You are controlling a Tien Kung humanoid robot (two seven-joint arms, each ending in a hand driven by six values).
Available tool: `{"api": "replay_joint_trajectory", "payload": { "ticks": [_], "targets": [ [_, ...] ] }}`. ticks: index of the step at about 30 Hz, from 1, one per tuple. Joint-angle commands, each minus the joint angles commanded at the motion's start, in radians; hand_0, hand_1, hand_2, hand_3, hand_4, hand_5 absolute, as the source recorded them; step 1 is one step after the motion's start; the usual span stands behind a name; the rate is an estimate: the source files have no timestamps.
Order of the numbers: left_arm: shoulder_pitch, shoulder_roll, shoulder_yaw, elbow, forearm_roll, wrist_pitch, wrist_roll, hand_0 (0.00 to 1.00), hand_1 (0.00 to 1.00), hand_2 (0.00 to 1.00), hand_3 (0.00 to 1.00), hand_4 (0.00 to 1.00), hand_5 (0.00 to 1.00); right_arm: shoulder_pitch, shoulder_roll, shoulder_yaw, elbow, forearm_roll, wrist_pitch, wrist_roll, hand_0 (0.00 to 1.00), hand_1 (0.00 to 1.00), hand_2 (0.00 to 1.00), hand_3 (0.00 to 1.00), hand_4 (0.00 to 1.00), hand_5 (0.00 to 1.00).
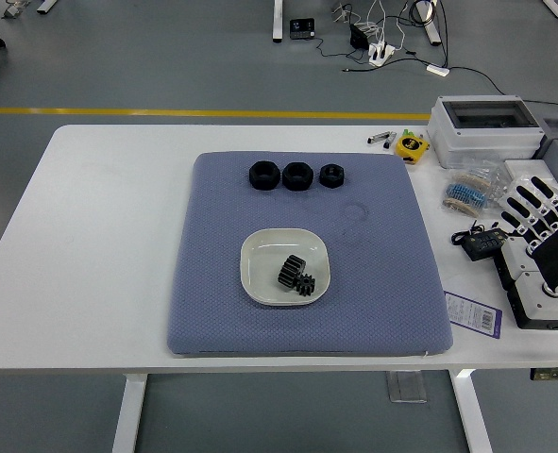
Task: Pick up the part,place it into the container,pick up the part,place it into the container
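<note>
A white square dish (pixel 260 274) sits in the middle of the blue-grey mat (pixel 212 283). Inside the dish lie two black gears (pixel 295 275), touching each other. Three black nut-like parts (pixel 295 176) stand in a row along the mat's far edge. My right hand (pixel 541 212) is at the far right edge of the picture, off the mat, fingers spread and holding nothing. The left arm is out of view.
To the right of the mat lie a yellow tape measure (pixel 411 145), a grey lidded box (pixel 484 126), a bag of small blue parts (pixel 467 192), a black adapter with cable (pixel 481 243) and a purple card (pixel 474 312).
</note>
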Motion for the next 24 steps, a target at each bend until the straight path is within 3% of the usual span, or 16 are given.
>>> {"api": "replay_joint_trajectory", "payload": {
  "ticks": [7, 24],
  "targets": [
    [0.0, 0.003, 0.029, 0.0, -0.021, -0.008, -0.004, 0.713, 0.643, 0.62, 0.552, 0.584, 0.578, -0.019, 0.002, 0.031, 0.007, 0.005, 0.0, 0.016, 0.865, 0.814, 0.841, 0.857, 0.998, 0.998],
    [-0.014, -0.027, 0.002, 0.0, -0.091, -0.012, -0.024, 0.717, 0.645, 0.623, 0.553, 0.586, 0.573, 0.018, -0.003, -0.005, 0.03, 0.014, -0.033, 0.014, 0.909, 0.836, 0.857, 0.876, 0.998, 0.998]
  ]
}}
